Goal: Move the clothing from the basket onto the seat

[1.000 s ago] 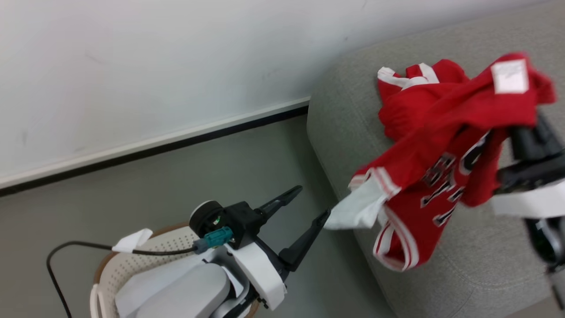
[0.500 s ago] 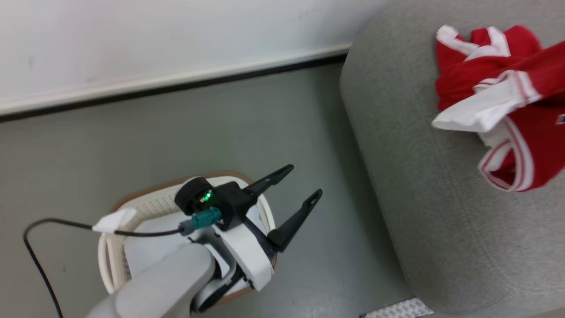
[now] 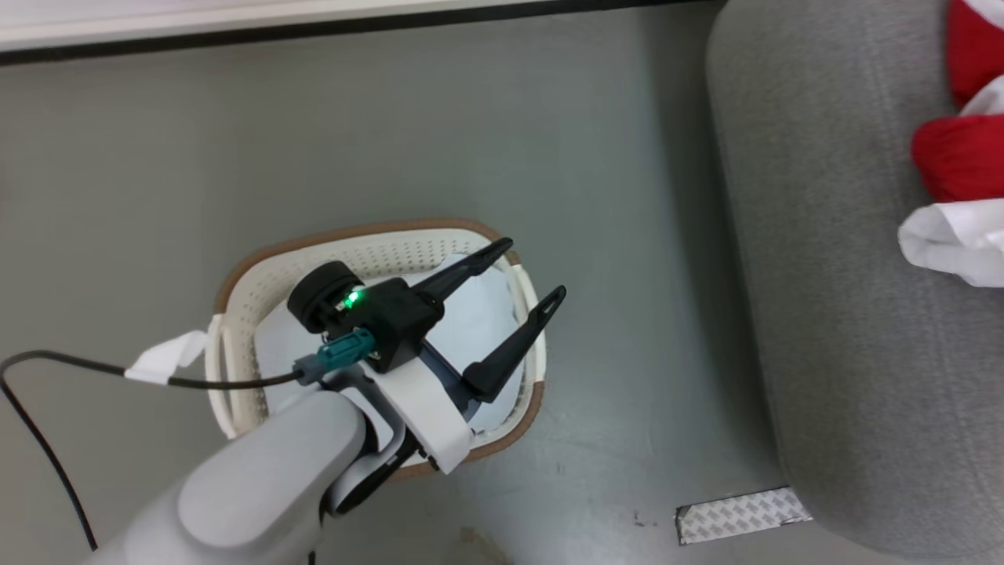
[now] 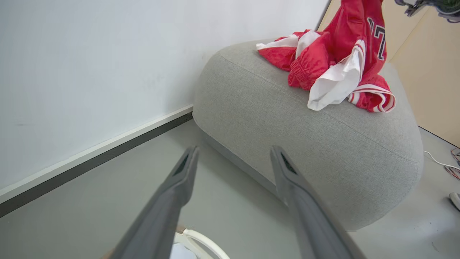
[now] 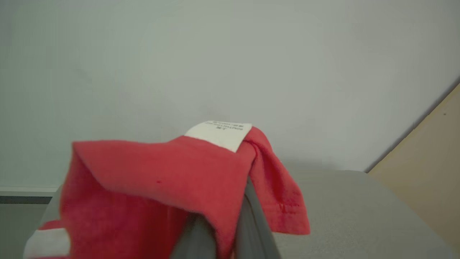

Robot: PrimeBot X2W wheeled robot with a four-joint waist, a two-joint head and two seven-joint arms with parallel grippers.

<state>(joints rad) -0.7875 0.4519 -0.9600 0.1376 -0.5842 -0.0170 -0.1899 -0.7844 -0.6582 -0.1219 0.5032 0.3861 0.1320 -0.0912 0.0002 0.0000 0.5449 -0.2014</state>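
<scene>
The left hand (image 3: 532,268) is hovering over the basket (image 3: 353,232), its 2 fingers spread wide and gripping nothing, tips pointing toward 2 o'clock in the head view. It is probably waiting there because it has nothing to pick. Inside the basket only a pale liner sheet (image 3: 482,310) is showing around the arm, with no red fabric visible.

The seat (image 3: 823,314) is standing at 3 o'clock from the basket, with bare floor between them. The clothing (image 3: 953,157) is lying on the seat cushion, toward 2 o'clock from the basket. In the left wrist view, most of the clothing (image 4: 312,61) is bunching on the seat (image 4: 287,118), while 1 red length is rising toward 12 o'clock, off the cushion.

That length is hanging from the right hand (image 5: 224,230). Its fingers are pressing nearly together, with red cloth (image 5: 161,172) pinched between them and draping over the tips, white label uppermost. The hand is likely gripping so it can lower the cloth rather than drop it. The task is looking almost finished, needing just a release onto the seat (image 5: 359,216).
</scene>
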